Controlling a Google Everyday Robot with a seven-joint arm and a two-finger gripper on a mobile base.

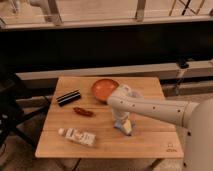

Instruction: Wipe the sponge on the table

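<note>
Claw (123,125) is low on the light-brown plank tabletop (150,142), nearward of the round orange bowl (104,89). It is pinching the small soft pale-yellow and bluish-grey sponge (127,128) against the wood. Judgement: wiping in hand; area covered cannot be told. Bare planks lie nearward-right of the bowl. The long white labelled packet (77,136) sits nearward-left of it, by the front edge.

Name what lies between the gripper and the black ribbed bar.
In the camera view, a small dark-red object lies on the table between the black ribbed bar and the gripper, which is down at the sponge.
</note>
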